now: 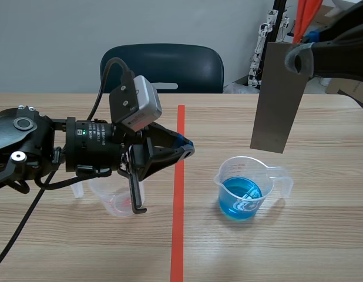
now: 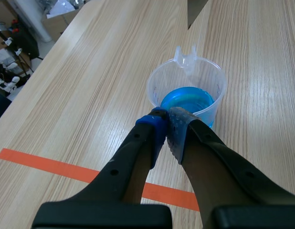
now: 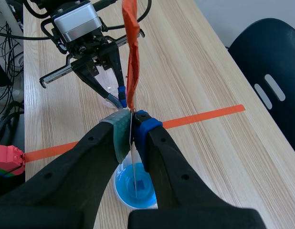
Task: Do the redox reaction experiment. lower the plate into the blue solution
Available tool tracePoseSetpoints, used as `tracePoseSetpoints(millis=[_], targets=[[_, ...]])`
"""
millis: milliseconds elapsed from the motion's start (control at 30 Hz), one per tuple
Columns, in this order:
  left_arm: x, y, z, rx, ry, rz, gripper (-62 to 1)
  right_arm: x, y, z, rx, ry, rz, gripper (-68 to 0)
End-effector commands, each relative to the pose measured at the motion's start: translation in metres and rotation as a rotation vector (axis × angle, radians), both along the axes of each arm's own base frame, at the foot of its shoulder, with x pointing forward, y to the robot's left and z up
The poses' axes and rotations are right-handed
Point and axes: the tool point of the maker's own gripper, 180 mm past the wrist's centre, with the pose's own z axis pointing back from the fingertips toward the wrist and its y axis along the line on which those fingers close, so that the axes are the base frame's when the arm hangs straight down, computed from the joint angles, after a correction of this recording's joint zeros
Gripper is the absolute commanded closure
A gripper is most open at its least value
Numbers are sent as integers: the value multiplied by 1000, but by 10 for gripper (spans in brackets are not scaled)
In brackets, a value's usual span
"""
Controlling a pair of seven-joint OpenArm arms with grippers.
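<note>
One step is outstanding: the flat grey metal plate (image 1: 277,97) is hanging upright in the air above the clear plastic beaker of blue solution (image 1: 247,187). Its lower edge is sitting clear of the rim, so immersion is not yet taking place. The beaker is standing on the wooden table (image 1: 322,247), in the right half and nearer the front edge than the back.

The right gripper (image 1: 299,56) is clamping the plate's upper edge between its pads. An orange-red strip (image 3: 130,47) is rising above that grip.

The left gripper (image 1: 184,150) is sitting clenched on nothing, low over the table's left half, above a second clear plastic cup (image 1: 114,197).

Judging by this, the pick-up is done. Only the straight descent into the liquid is remaining.

Views are differing as follows:
- The right wrist view is showing the plate edge-on, lined up over the blue liquid.
- The scene view is showing the height gap.
- The left wrist view is confirming its own pads meeting, with the beaker just ahead.
</note>
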Motion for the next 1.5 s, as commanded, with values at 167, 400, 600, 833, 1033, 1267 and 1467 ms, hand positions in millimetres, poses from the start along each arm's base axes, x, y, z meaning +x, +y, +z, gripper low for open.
tracePoseSetpoints(millis=[167,400,600,833,1033,1267,1467], targets=[[1,-4,8,-31,-12,-3,-30,5,-1,14,18,-38,-4,-6],[1,-4,8,-31,-12,-3,-30,5,-1,14,15,-40,-3,-6],[1,-4,8,-31,-12,-3,-30,5,-1,14,16,-40,-3,-6],[1,-4,8,-31,-12,-3,-30,5,0,14,16,-43,0,-6],[1,-4,8,-31,-12,-3,-30,4,-1,11,-2,-55,8,-6],[1,1,5,-26,-4,7,-29,5,0,10,-1,-56,10,-6],[-5,32,7,-82,15,74,-29,9,1,7,5,-55,7,-6]])
